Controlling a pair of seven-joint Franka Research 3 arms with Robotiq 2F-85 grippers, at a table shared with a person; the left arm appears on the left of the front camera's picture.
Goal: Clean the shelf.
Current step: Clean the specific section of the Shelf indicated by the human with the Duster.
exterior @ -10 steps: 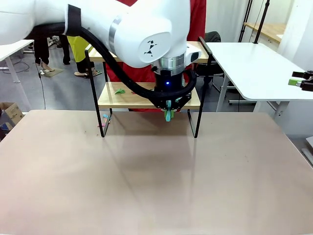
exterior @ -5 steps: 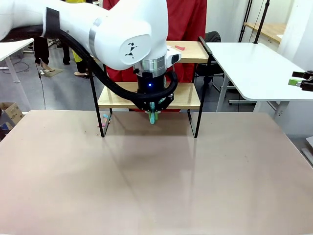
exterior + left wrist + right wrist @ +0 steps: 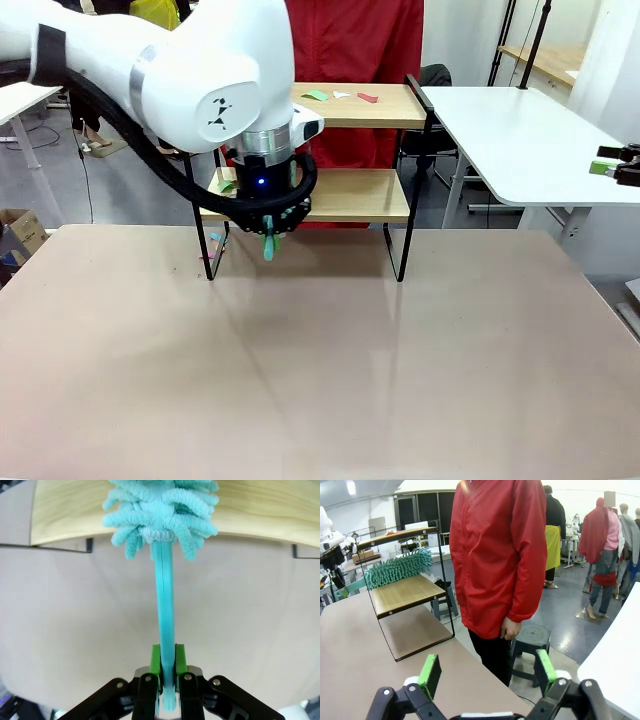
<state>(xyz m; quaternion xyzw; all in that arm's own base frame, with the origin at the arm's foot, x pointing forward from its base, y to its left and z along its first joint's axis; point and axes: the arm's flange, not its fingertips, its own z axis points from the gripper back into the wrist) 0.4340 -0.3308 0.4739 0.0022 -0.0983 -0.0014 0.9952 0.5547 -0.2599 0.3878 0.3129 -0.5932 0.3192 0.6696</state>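
My left gripper (image 3: 268,245) has slid leftward along the front of the shelf (image 3: 400,195). A second ago it hung below the middle-right of the lower board; now it sits by the left legs. Its jaws are clamped tight on the handle of the teal duster (image 3: 164,605), one pad on each side. The fluffy head lies on the lower board (image 3: 260,507) near its left end. I read this as one sweep across that tier, nearly finished.

The green scrap (image 3: 226,186) at the board's left end seems a little farther left than before, so the brush is probably pushing it toward the edge. It is not off yet. The middle and right of that board look bare.

On the top board, three scraps (image 3: 342,96), green, white and red, are uncovered now that the arm has moved aside. That tier is left to do.

The person (image 3: 500,555) in the red jacket stands behind the shelf, one hand hanging down. My right gripper (image 3: 488,675) waits well off to the right, jaws wide apart and holding nothing.
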